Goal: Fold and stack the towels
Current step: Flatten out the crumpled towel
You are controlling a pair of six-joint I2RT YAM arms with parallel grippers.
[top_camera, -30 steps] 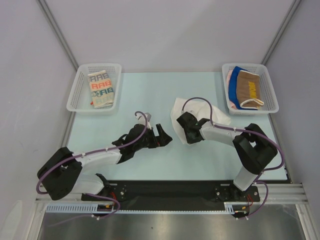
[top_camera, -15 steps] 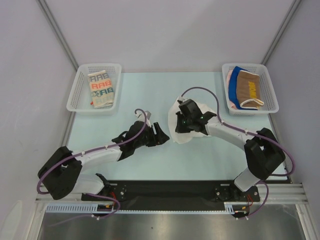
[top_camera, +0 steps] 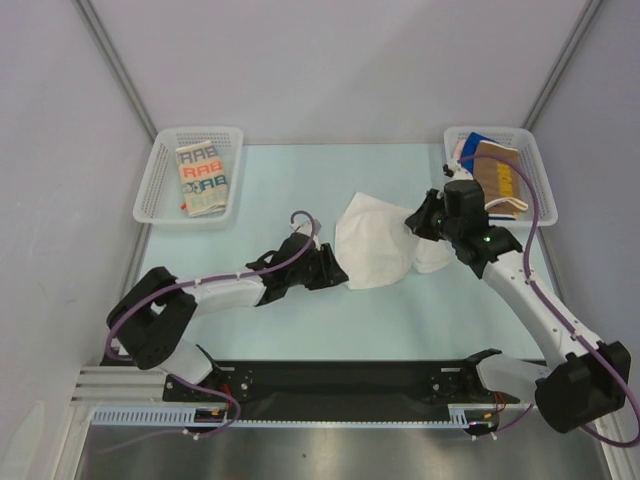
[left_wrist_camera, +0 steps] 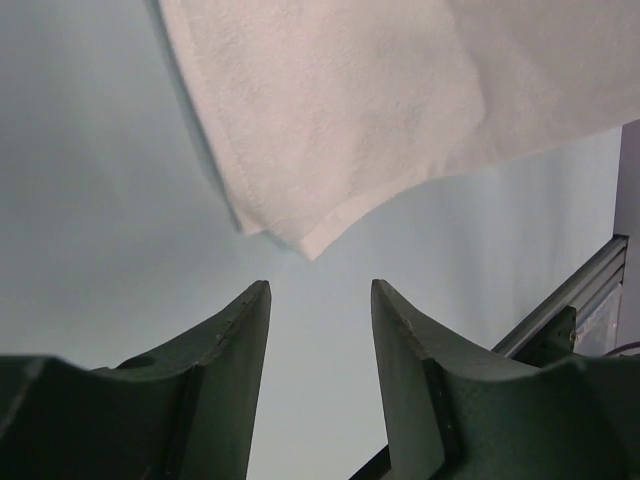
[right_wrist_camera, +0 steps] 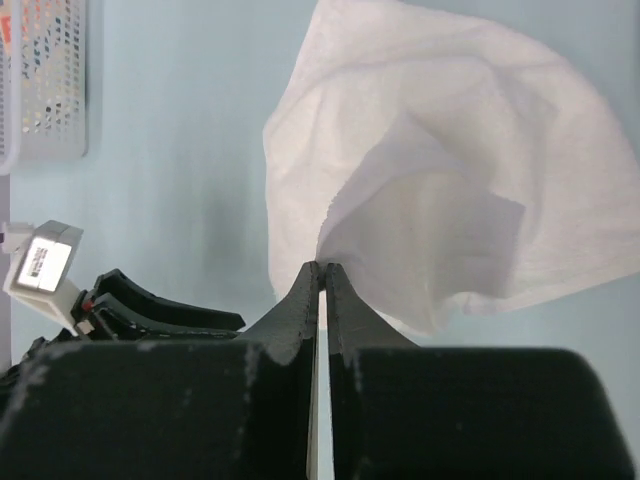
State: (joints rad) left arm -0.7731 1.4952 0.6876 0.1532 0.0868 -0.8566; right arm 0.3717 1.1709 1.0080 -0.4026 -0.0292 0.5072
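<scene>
We see a white towel (top_camera: 375, 250) lying rumpled near the middle of the pale surface (top_camera: 290, 190). Its right side is gathered up and pinched in the right gripper (right_wrist_camera: 320, 272), whose jaws are pressed together on the cloth. The left gripper (left_wrist_camera: 320, 285) sits just near-left of the towel's corner, jaws partly apart and holding nothing. A cream lettered towel (top_camera: 203, 178) lies in the far-left basket (top_camera: 150, 200), and a brown towel (top_camera: 497, 175) tops others in the far-right basket (top_camera: 546, 195).
</scene>
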